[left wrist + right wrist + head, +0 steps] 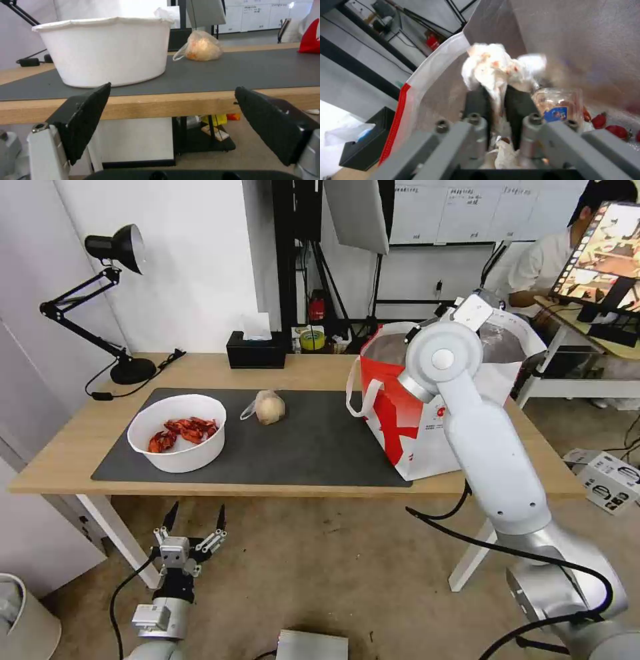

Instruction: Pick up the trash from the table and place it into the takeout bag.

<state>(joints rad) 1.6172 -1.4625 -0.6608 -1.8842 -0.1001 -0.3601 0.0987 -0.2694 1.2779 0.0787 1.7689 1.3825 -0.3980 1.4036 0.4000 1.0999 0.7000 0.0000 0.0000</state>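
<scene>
Room: white walls, beige floor with a few cartons (610, 478) at the right, a black stand with a softbox panel (357, 213) behind the table, a desk with a monitor (600, 250) at far right.

Table (200, 370): long light-wood top on white legs, dark grey mat (313, 440) over its middle. Black desk lamp (113, 247) at the back left corner; black tissue box (255, 350) at the back edge.

Takeout bag (400, 413): upright on the right end of the mat, red panel facing front, foil lining visible, mouth open.

Right arm reaches over and into the bag mouth. Right gripper (496, 100): fingers nearly closed, pinching the crumpled white tissue (493, 67), which is stained orange-red and held inside the bag above the clear plastic tray (558, 105) lying at the bottom.

White round bowl (177, 432) with red crayfish shells: left part of mat.

Small knotted clear bag (267, 407) with beige lump: mat centre, back, apart from the bowl.

Left gripper (193, 517): low, in front of the table edge, below the bowl; fingers spread wide, holding nothing.
</scene>
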